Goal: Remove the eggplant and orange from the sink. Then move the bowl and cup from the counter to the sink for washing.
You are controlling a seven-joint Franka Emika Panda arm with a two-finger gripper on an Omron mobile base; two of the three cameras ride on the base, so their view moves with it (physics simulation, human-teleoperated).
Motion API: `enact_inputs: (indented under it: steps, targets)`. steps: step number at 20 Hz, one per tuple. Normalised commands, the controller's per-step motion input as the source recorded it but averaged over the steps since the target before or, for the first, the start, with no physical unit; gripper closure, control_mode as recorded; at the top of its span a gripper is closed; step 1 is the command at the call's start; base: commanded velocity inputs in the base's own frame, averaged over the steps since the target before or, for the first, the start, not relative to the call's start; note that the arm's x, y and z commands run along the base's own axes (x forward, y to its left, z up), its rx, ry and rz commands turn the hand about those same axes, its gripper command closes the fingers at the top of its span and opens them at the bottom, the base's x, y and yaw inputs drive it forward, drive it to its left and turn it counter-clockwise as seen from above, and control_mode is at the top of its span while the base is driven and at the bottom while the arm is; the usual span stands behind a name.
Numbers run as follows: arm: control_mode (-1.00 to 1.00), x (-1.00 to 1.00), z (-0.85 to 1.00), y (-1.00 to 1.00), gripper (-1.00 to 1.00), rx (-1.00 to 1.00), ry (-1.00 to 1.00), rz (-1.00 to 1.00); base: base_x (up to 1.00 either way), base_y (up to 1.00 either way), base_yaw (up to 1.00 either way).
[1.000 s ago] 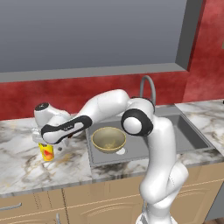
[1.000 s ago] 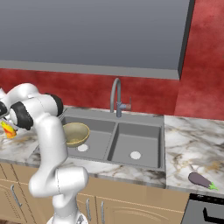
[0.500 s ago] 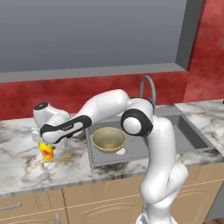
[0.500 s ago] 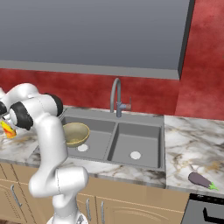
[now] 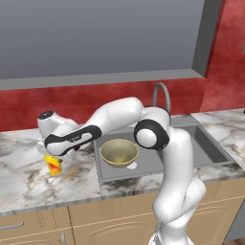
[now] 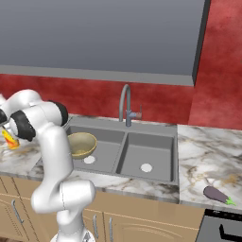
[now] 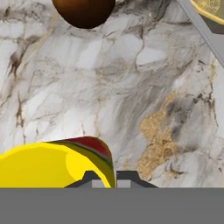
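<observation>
Left base view: small bright yellow cup (image 5: 54, 165) hangs tilted from gripper just above marble counter (image 5: 28, 182), left of grey two-basin sink (image 5: 210, 148); tan-yellow bowl (image 5: 118, 152) sits in near basin. Hand view: pincer (image 7: 111, 178) pinched onto cup rim; brownish-orange ball (image 7: 84, 11) rests on counter beyond.

Bowl (image 6: 81, 144) in sink (image 6: 151, 134) — eggplant (image 6: 218, 194) out.

One cup (image 5: 54, 165), one bowl (image 5: 119, 152), one orange (image 7: 84, 12), one eggplant (image 6: 217, 194).
</observation>
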Motion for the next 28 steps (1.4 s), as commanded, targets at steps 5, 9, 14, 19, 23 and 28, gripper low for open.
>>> enact_inputs:
  steps: [5,9,14,19,23,28]
  targets:
    - [-1.00,-0.10,0.06,-0.30,1.00,0.00,0.00,-0.06,0.00,0.00,0.00]
    - [-1.00,-0.11,0.10,-0.36,1.00,0.01,0.01,-0.07,0.00,0.00,0.00]
    - [-1.00,-0.11,0.11,-0.39,1.00,0.02,0.00,-0.08,0.00,0.00,0.00]
    - [-1.00,-0.08,0.11,-0.40,1.00,0.01,0.00,-0.07,0.00,0.00,0.00]
    - [-1.00,-0.04,0.09,-0.39,1.00,0.00,0.00,-0.07,0.00,0.00,0.00]
    - [-1.00,-0.01,0.07,-0.38,1.00,0.00,0.00,-0.08,0.00,0.00,0.00]
